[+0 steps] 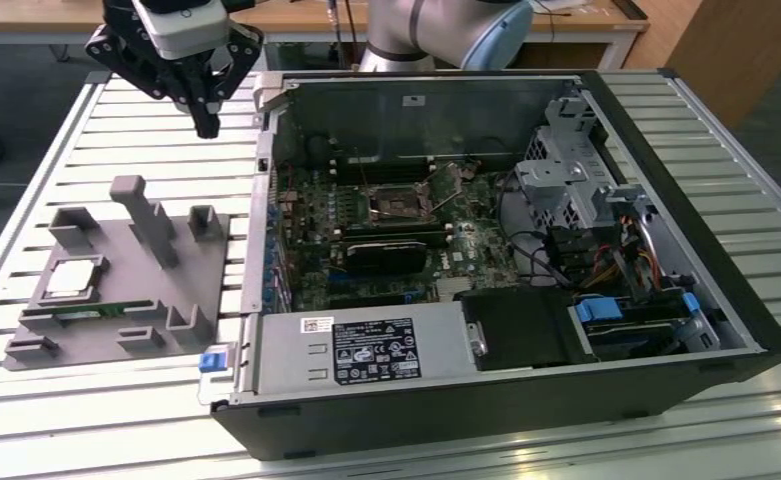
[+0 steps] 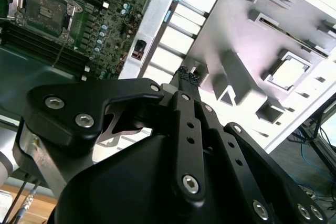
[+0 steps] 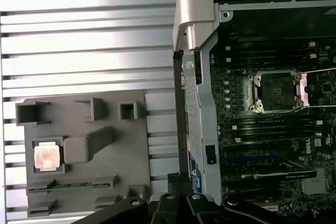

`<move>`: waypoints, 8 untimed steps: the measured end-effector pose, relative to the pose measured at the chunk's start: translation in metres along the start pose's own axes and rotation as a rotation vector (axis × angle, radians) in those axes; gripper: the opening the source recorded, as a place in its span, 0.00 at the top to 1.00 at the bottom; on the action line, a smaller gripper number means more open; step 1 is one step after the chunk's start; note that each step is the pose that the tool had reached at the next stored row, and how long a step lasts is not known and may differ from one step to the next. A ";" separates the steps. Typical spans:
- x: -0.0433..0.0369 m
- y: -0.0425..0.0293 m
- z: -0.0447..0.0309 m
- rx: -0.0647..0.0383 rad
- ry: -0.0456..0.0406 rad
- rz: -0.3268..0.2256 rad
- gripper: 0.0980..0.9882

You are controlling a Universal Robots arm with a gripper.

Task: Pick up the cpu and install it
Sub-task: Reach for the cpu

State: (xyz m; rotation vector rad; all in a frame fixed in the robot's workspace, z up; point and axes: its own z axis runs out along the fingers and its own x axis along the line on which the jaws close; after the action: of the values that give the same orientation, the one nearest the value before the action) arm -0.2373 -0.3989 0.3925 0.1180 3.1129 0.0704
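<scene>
From my remote station I am watching the black multi-link gripper (image 1: 207, 125) hovering at eleven o'clock in the exterior view, its fingertips pressed together and carrying nothing. It is hanging above the silver slatted metal table (image 1: 163, 150), just beside a corner of the open black computer tower case (image 1: 497, 415) that is lying on its side. The cpu (image 1: 73, 279), a small flat square chip with a silvery top and pale rim, is sitting in a pocket of the grey plastic parts fixture (image 1: 130, 290) at eight o'clock, well apart from the gripper. The dark square motherboard socket with its metal frame (image 1: 397, 205) is looking empty near the centre, so I am judging that neither pickup nor installation is done yet. A wooden desk (image 1: 283, 18) is standing beyond the table at twelve o'clock.
</scene>
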 end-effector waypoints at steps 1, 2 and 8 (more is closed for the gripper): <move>0.0007 -0.0001 0.0000 0.000 0.0000 0.000 0.99; 0.0015 -0.0001 0.0000 0.000 0.0000 0.000 0.99; 0.0060 -0.0004 -0.0001 0.000 0.0000 0.000 0.99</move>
State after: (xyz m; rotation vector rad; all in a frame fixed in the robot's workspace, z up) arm -0.2432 -0.3989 0.3924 0.1181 3.1130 0.0705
